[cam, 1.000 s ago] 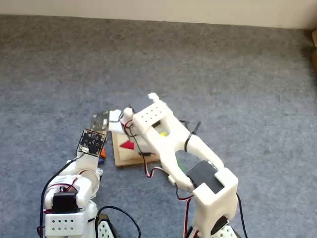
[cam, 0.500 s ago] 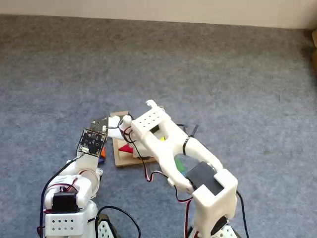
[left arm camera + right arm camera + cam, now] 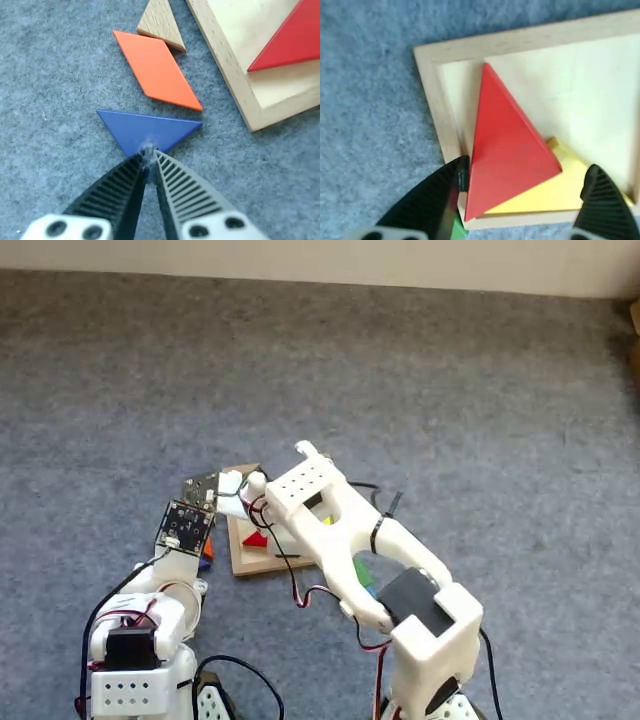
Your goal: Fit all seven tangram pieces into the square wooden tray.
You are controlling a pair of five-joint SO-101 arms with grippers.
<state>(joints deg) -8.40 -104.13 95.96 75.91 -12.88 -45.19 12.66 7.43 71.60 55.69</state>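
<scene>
The square wooden tray (image 3: 432, 105) lies on grey carpet, with a red triangle (image 3: 505, 150) resting partly on a yellow piece (image 3: 555, 197) inside it. My right gripper (image 3: 527, 172) is open just above the tray, one finger on either side of the red triangle. Outside the tray lie a blue triangle (image 3: 150, 129), an orange parallelogram (image 3: 157, 70) and a bare wooden triangle (image 3: 160, 22). My left gripper (image 3: 148, 151) is shut, its tips touching the blue triangle's nearest corner. In the high view the right arm covers most of the tray (image 3: 245, 562).
A green piece (image 3: 457, 231) peeks out beside the tray's outer rim, and green (image 3: 361, 569) also shows under the right arm. Open carpet (image 3: 450, 390) spreads beyond both arms. A pale wall edge runs along the far side.
The right arm has barely moved, its gripper still over the tray. The left arm has stayed where it was.
</scene>
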